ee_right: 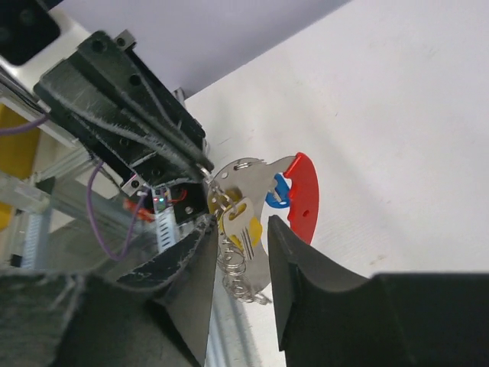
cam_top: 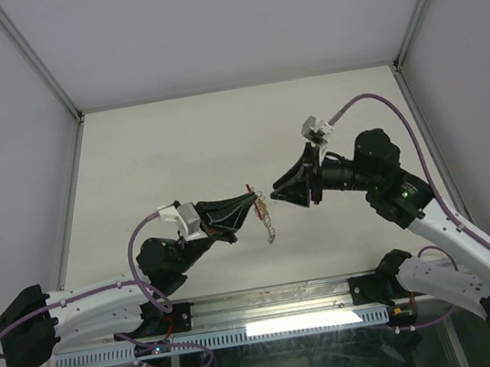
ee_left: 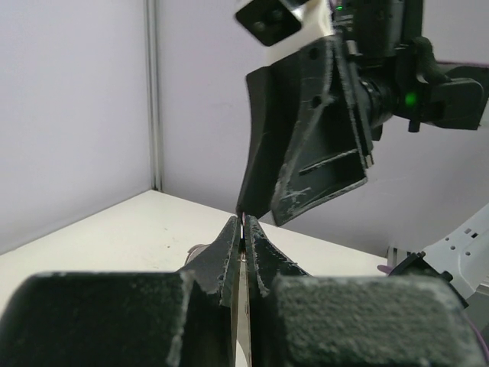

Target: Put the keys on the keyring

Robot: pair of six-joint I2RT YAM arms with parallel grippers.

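White table, left gripper pinching one keyring, two keys, right gripper parted

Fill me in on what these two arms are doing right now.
The left gripper is shut on the keyring, holding it above the table, chain dangling. The right gripper faces it, fingers apart, the yellow key showing between them. The blue key hangs by the red tab; whether either key is fully threaded on cannot be told.
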